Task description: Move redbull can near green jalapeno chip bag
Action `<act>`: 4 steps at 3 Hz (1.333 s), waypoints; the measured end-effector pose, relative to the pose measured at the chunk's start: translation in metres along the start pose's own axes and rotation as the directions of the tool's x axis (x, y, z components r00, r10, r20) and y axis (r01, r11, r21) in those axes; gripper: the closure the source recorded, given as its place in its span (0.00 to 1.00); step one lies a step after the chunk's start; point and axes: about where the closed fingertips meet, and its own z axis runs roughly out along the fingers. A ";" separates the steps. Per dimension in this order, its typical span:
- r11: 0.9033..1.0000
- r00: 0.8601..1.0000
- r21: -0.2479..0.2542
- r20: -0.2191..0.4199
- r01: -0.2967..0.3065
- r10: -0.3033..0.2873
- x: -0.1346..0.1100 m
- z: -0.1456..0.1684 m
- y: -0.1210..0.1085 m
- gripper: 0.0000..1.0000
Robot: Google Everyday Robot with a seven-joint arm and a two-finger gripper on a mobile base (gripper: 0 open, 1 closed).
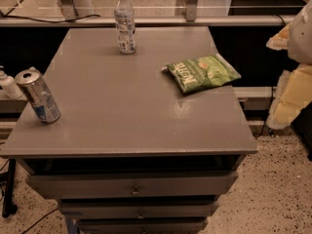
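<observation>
Drawers [131,184] first, closest to the camera: a stack of grey ones with little knobs under the desk [122,116], with speckled floor [273,189] off to their right. On the desk top, the redbull can [38,96] is the nearest thing. It stands near the front-left corner, silver with blue patches, and its top looks tipped a bit toward the left edge in this view. Just past it, off the desk's left edge, a small white bottle [7,84] pokes in. Further back on the right side lies the green jalapeno chip bag [201,73], flat, one end close to the right edge, so it's well apart from the can. The tool [291,101] is out past the right edge of the desk, on the bag's side. It's just pale cream shapes at the frame edge, touching nothing on the desk, and honestly I can't tell if it's open or closed. Farthest back, near the middle of the rear edge, a clear plastic bottle [125,22] with a white cap stands upright, and a metal rail [219,21] runs behind it.
</observation>
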 end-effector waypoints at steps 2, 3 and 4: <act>1.000 1.000 0.004 0.016 -0.009 0.009 -0.004 0.002 0.001 0.00; 1.000 0.996 -0.012 0.084 -0.023 0.024 -0.022 0.022 0.008 0.00; 0.999 0.974 -0.042 0.224 -0.020 0.029 -0.055 0.052 0.020 0.00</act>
